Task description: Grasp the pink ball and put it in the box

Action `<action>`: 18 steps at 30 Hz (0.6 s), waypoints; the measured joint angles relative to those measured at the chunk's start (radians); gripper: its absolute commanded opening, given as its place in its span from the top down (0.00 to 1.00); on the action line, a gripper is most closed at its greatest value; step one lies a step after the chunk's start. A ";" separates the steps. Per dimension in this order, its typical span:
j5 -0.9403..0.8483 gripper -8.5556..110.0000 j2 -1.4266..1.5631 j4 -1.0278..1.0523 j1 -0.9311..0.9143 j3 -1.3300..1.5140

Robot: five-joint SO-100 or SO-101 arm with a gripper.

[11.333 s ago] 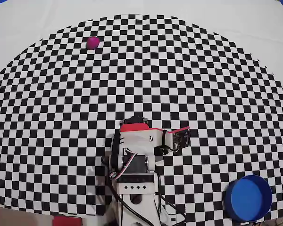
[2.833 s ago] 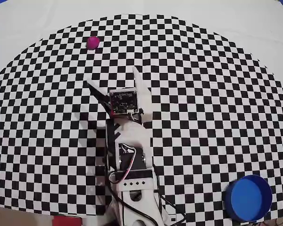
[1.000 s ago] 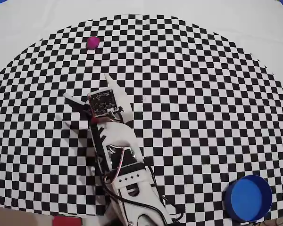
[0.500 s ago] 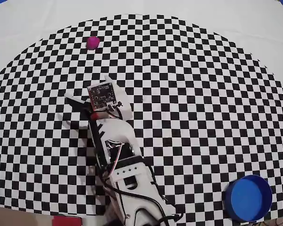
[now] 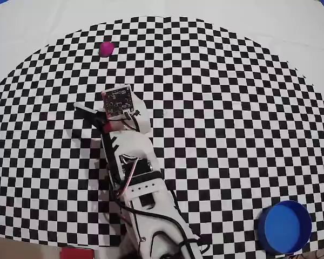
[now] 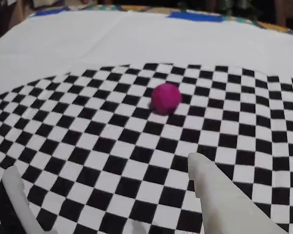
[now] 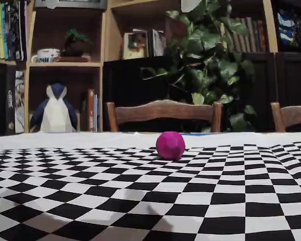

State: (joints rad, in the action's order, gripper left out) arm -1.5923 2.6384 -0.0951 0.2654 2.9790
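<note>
Looking down in overhead view: gripper (image 5: 100,102) w/ fingers spread, nothing between; tips partly hidden under wrist board. Pink ball (image 5: 106,49) faceted, round, far left on checkered cloth (image 5: 232,108), well apart from claw. Box (image 5: 285,227) round blue tub, near right. Wrist view: ball (image 6: 166,98) ahead, two white fingers (image 6: 224,200) cut off at bottom. Fixed view: ball (image 7: 170,145) on cloth, arm not seen.

Counted on the desk (image 5: 291,48): 1 pink ball (image 5: 106,49), 1 box (image 5: 285,227), 1 arm (image 5: 135,172) fitted with 1 tool (image 5: 100,98).
</note>
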 measured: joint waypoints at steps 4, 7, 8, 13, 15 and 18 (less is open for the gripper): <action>0.006 0.57 -0.020 0.000 0.000 0.000; 0.020 0.57 -0.049 -0.008 0.000 -0.015; 0.021 0.57 -0.061 -0.009 0.000 -0.025; 0.032 0.57 -0.144 -0.040 0.000 -0.075; 0.034 0.57 -0.178 -0.048 0.000 -0.097; 0.041 0.57 -0.225 -0.064 0.000 -0.120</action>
State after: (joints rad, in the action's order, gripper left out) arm -1.5509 2.4130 -0.1595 0.2654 2.8593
